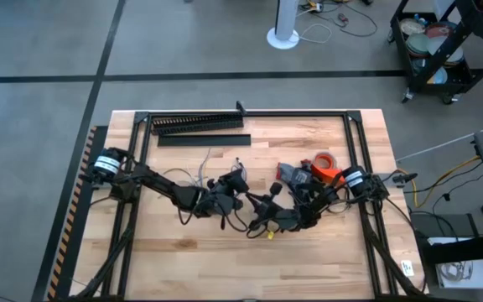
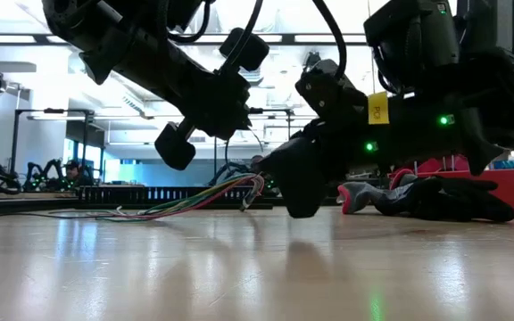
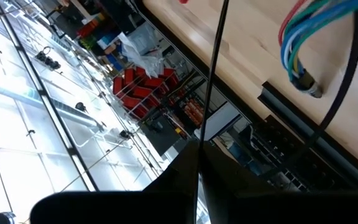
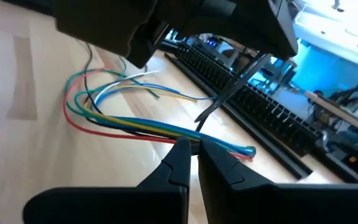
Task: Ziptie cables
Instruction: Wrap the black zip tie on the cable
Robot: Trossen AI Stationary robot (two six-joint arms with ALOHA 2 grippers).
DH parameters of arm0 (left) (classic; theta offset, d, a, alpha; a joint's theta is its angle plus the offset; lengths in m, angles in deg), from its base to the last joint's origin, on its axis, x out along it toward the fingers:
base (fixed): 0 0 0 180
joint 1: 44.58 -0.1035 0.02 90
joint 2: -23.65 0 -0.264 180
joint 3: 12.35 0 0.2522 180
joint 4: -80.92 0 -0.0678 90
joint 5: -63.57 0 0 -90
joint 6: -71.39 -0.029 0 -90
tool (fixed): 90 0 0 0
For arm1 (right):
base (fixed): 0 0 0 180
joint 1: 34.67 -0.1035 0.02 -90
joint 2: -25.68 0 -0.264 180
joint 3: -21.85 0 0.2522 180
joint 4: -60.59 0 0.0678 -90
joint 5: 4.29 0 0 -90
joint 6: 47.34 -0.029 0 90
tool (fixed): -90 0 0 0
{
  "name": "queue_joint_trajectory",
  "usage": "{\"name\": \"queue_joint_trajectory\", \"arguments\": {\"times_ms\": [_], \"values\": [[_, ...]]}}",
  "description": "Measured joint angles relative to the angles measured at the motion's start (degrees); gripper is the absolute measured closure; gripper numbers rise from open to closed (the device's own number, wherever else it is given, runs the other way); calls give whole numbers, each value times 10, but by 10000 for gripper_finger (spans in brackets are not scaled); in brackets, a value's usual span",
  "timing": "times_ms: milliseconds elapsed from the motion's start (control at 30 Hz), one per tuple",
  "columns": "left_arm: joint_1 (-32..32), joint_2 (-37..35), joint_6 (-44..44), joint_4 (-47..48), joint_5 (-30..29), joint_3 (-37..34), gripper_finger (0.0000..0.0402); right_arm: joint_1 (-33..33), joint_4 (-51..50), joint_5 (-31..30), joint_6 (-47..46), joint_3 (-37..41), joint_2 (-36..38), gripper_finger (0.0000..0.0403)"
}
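Two dark arms are reaching toward each other over the middle of the wooden desk (image 1: 183, 252), the left one from the left edge, the right one from the right edge. Along the far edge, a long black comb-toothed duct (image 1: 196, 124) is lying flat, with its flat black cover strip (image 1: 204, 140) just beside it. Near the right arm's base, a roll of orange tape (image 1: 324, 161) is sitting next to grey and red work gloves.

The left gripper (image 1: 235, 186) is hovering above the desk centre, its jaws pressed together on a ziptie (image 3: 213, 74), which is running straight out from between the fingers. The right gripper (image 4: 195, 147) is sitting low just beside it, jaws nearly touching, not holding the cables (image 4: 129, 124). The cables are lying on the desk between the two grippers, coloured strands fanning into loose loops toward the duct, apart from it.
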Motion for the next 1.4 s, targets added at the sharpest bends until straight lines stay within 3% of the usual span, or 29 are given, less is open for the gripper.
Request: {"name": "queue_joint_trajectory", "arguments": {"times_ms": [967,1400], "values": [[2,0,2,0,-3,0,402,-9,5,3,-32,-10,12,403],[2,0,4,0,-3,0,402,-8,-11,2,-201,-16,12,403]]}}
